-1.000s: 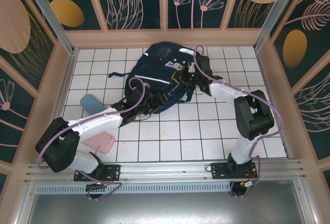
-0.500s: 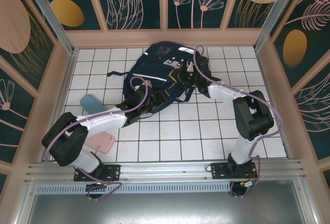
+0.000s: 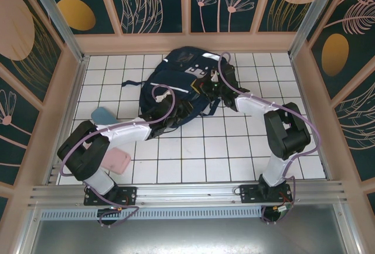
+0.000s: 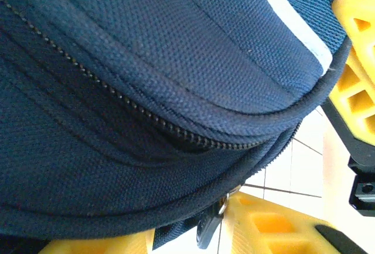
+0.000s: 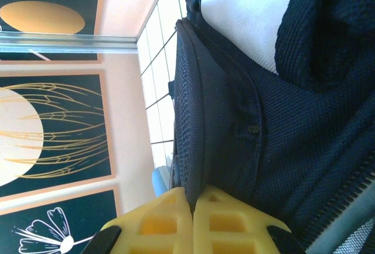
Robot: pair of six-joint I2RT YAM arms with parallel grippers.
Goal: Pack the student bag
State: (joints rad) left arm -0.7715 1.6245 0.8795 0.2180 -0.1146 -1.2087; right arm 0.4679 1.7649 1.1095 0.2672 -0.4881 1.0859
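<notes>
- While the left arm [image 3: 117,132] reaches across the white tiled table [image 3: 234,148], a flat light-blue case [image 3: 103,115] lies at the left, just beside the forearm and partly tucked under it.
- Nearer the front edge, a flat pink case [image 3: 118,160] with rounded corners lies beside the same arm's elbow.
- At the near-left edge of the student bag [image 3: 181,78] sits the left gripper [image 3: 179,112].
- On the left wrist camera, its yellow fingers [image 4: 269,227] stand apart, with the bag's bulging lower seam between them. I cannot tell whether they pinch the fabric.
- That same close view shows a closed zipper [image 4: 117,99] curving along the navy cloth, a dark pull [image 4: 210,226] hanging at the seam, and a white stripe [image 4: 293,17] above.
- The bag itself lies flat at the back middle of the table, near the rear wall, a black strap trailing to its left.
- On the bag's right side, the right gripper [image 3: 214,84] has its fingers pressed together, their tips right at the edge of a dark mesh panel [image 5: 205,137].
</notes>
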